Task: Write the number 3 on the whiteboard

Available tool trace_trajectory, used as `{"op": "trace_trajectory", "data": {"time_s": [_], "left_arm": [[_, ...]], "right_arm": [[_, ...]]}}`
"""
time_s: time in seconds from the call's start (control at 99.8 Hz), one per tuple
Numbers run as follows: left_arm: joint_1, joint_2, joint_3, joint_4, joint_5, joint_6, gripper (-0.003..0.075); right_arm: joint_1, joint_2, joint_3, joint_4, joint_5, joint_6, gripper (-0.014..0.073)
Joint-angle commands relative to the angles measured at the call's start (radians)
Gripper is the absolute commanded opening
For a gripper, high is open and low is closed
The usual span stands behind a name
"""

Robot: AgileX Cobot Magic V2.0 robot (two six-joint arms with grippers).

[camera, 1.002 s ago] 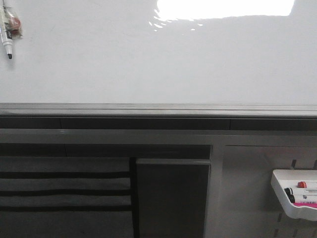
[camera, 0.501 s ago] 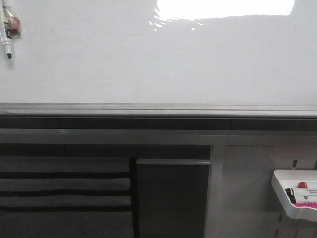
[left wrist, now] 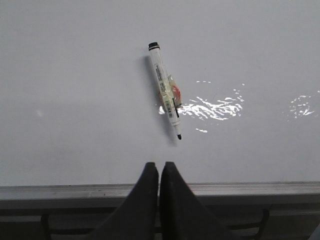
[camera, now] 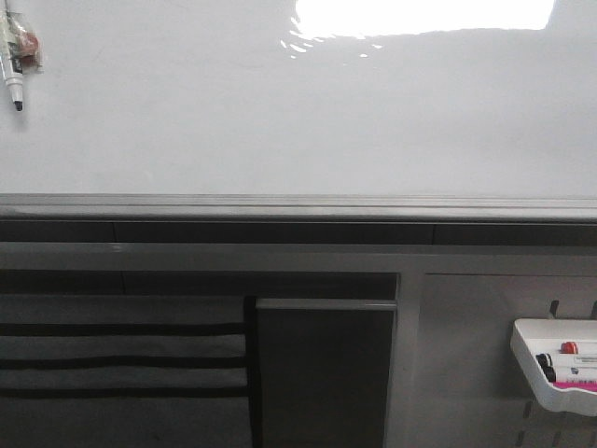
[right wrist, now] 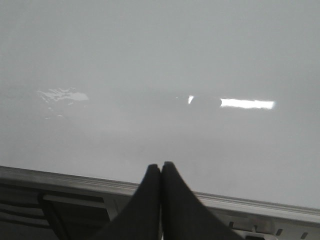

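Observation:
The whiteboard fills the upper front view, glossy white with a grey edge rail and a bright light glare at the top. No number 3 shows on it. A white marker with a black tip lies on the board at the far left; it also shows in the left wrist view, beyond my left gripper. The left gripper is shut and empty, over the board's rail. My right gripper is shut and empty, over the rail, facing bare board. Neither gripper shows in the front view.
A small white tray with markers hangs at the lower right, below the board. Under the rail are a grey frame, a dark panel and dark slats at the lower left.
The front view jitters slightly; the marker at the far left keeps its place. Nothing else has changed.

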Motion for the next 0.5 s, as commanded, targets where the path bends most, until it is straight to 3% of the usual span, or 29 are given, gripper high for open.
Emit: {"op": "trace_trajectory", "data": {"time_s": [0.0,0.301,0.381,0.491], "left_arm": [[-0.009,0.053,-0.037,-0.014,-0.094,-0.012,-0.0020],[-0.009,0.145,-0.037,0.047,-0.101,-0.012,-0.0020],[-0.009,0.168,-0.037,0.052,-0.114,-0.012,0.0008],[-0.010,0.216,-0.037,0.043,-0.171,-0.012,0.0188]], "right_arm": [[-0.006,0.049,-0.040,0.001,-0.059,-0.009,-0.0069],[-0.006,0.114,-0.038,0.001,-0.055,-0.009,-0.0050],[-0.006,0.128,-0.038,0.001,-0.050,-0.009,0.0056],[-0.006,0.150,-0.038,0.001,-0.050,-0.009,0.0290]]}}
